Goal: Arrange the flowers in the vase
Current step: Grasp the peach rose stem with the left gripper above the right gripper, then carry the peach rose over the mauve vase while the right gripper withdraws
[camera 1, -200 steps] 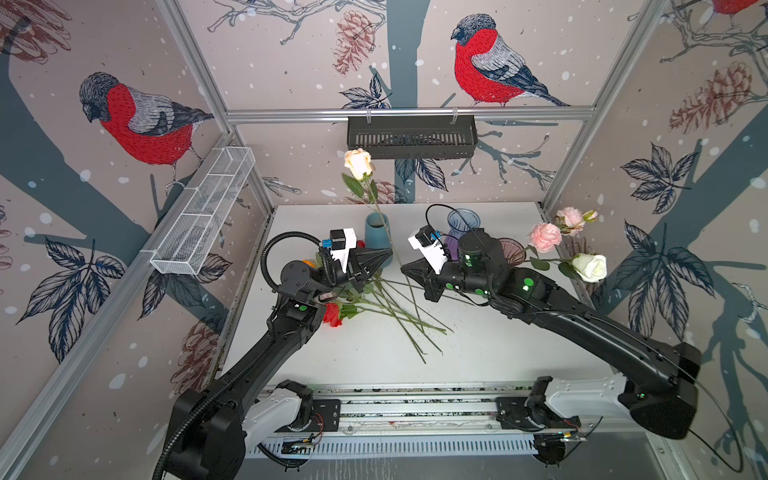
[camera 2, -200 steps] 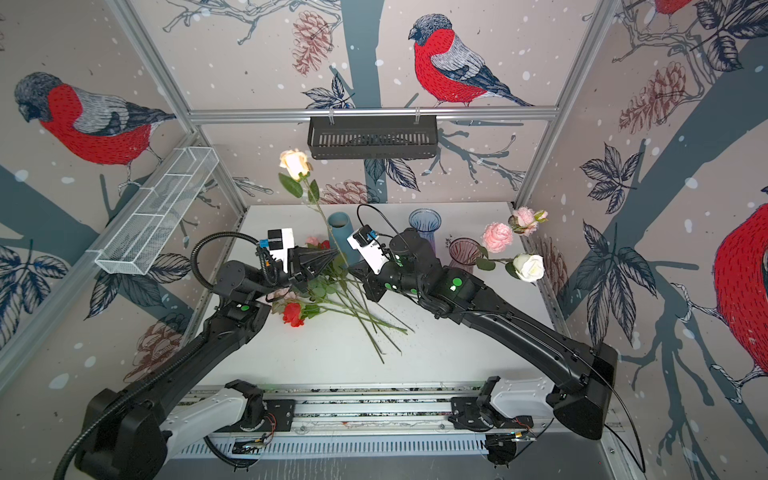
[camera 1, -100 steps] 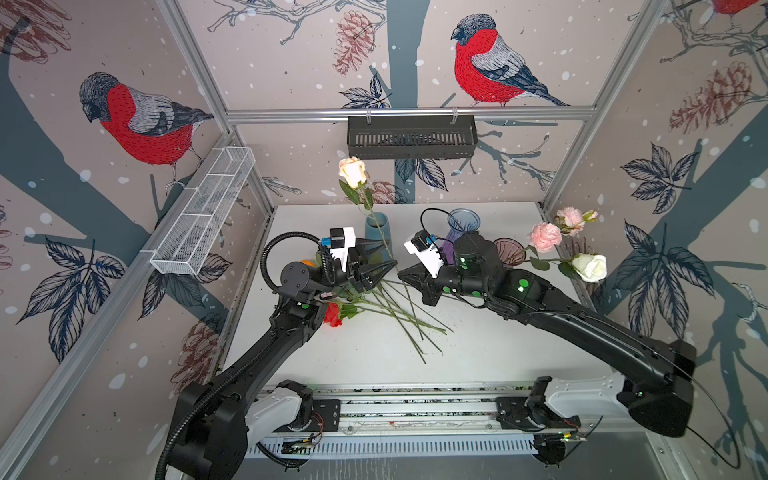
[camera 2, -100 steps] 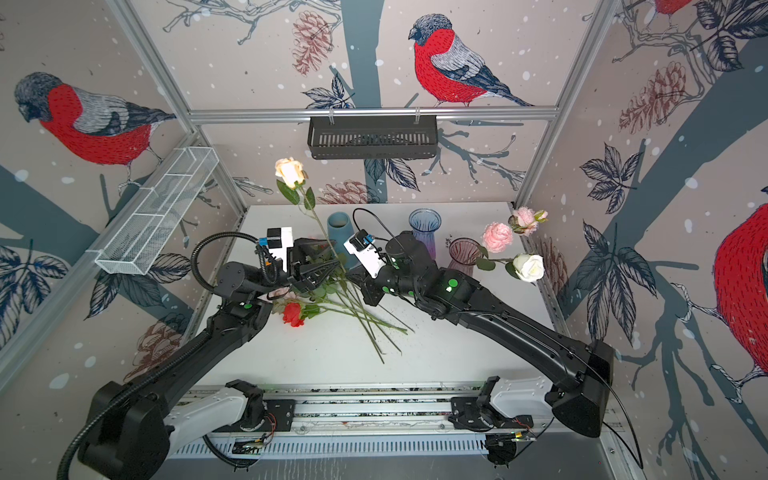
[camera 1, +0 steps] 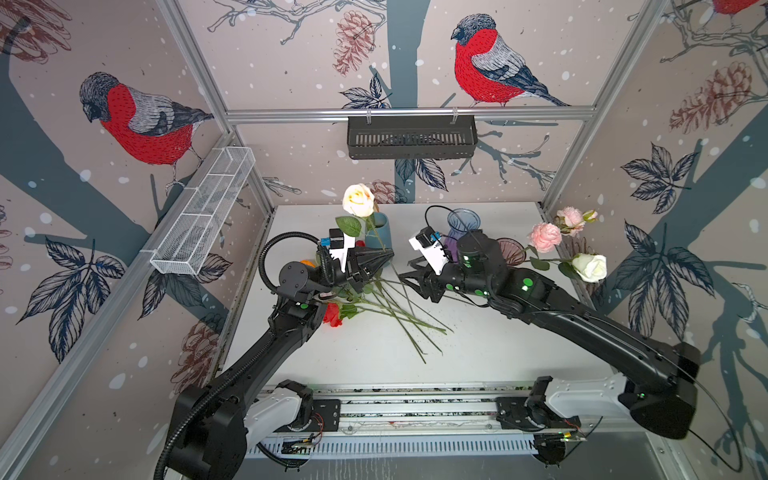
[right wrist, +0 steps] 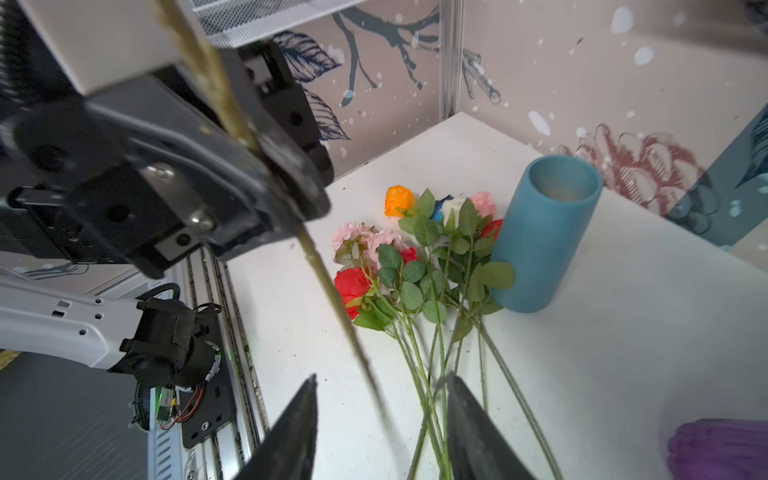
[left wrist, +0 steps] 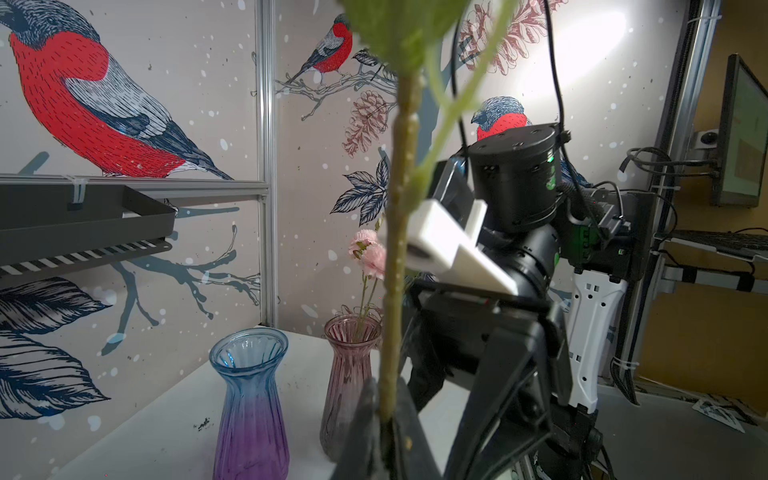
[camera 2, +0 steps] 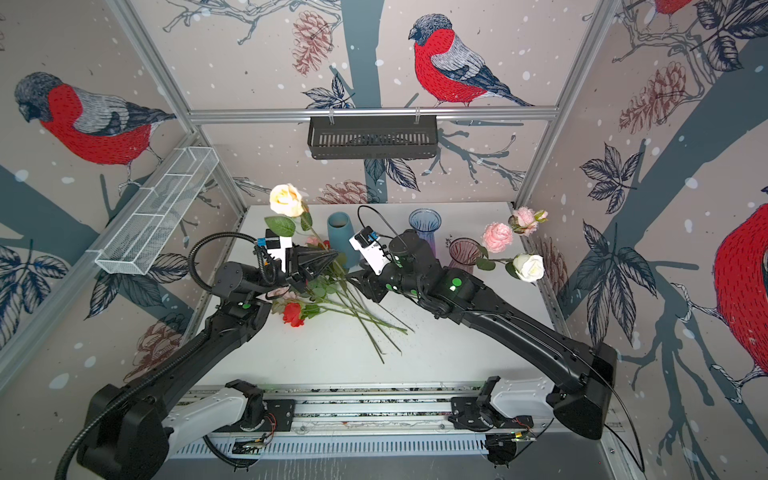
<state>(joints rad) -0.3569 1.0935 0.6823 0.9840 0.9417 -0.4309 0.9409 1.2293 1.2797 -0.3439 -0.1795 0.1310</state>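
Note:
My left gripper (camera 1: 388, 258) (camera 2: 332, 257) (left wrist: 388, 419) is shut on the stem (left wrist: 399, 208) of a cream rose (camera 1: 358, 200) (camera 2: 286, 200), which stands up above it. The stem's lower end (right wrist: 328, 286) runs down between the jaws of my right gripper (camera 1: 409, 276) (right wrist: 382, 378), which are open and apart from it. More flowers lie in a pile (camera 1: 374, 299) (right wrist: 419, 266) on the table beside a teal vase (camera 1: 380, 232) (right wrist: 540, 237). Behind the right arm stand a blue-purple glass vase (camera 1: 461, 224) (left wrist: 251, 395) and a pink glass vase (camera 2: 464, 253) (left wrist: 349, 374) holding pink flowers (camera 1: 544, 237) and a white rose (camera 1: 590, 267).
A black basket (camera 1: 411, 137) hangs on the back wall and a white wire tray (camera 1: 203, 216) on the left wall. The arms' rail (camera 1: 415, 411) runs along the table's front edge. Long stems (camera 1: 407, 328) fan out over the table's middle.
My right gripper's jaws have opened around the stem. The cream rose has sunk lower, with my left gripper again shut on its stem.

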